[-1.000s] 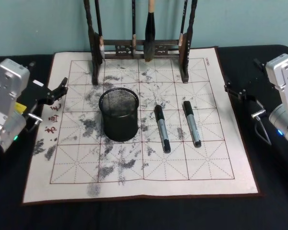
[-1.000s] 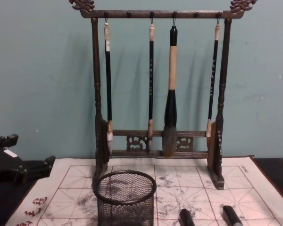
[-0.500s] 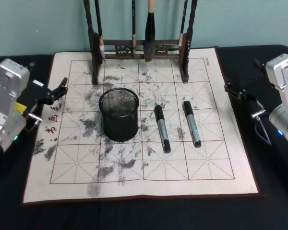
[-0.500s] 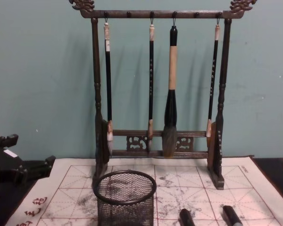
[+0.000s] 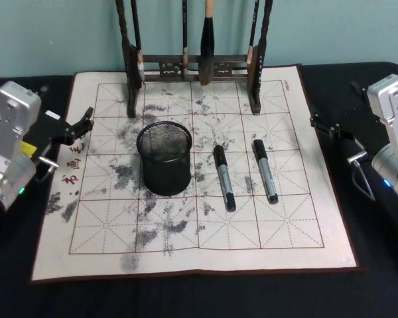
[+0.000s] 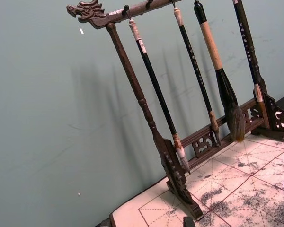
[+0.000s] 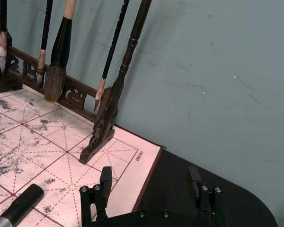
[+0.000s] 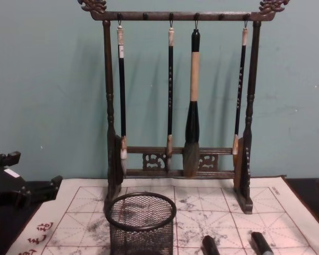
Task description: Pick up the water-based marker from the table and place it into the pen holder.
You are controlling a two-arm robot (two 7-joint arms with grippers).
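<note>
Table [image 5: 186,298] sides: left gripper [image 5: 67,101], right gripper [image 5: 333,103].

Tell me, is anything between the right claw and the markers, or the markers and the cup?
Nothing tall does. Only bare mat lies between the right gripper, jaws open at the mat's right edge, and the right marker. The left marker lies flat between that one and the pen holder. The left gripper is parked left.

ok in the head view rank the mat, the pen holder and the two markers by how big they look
1. white mat, by far
2. pen holder
3. left marker and right marker: alike in size, so unranked between them
</note>
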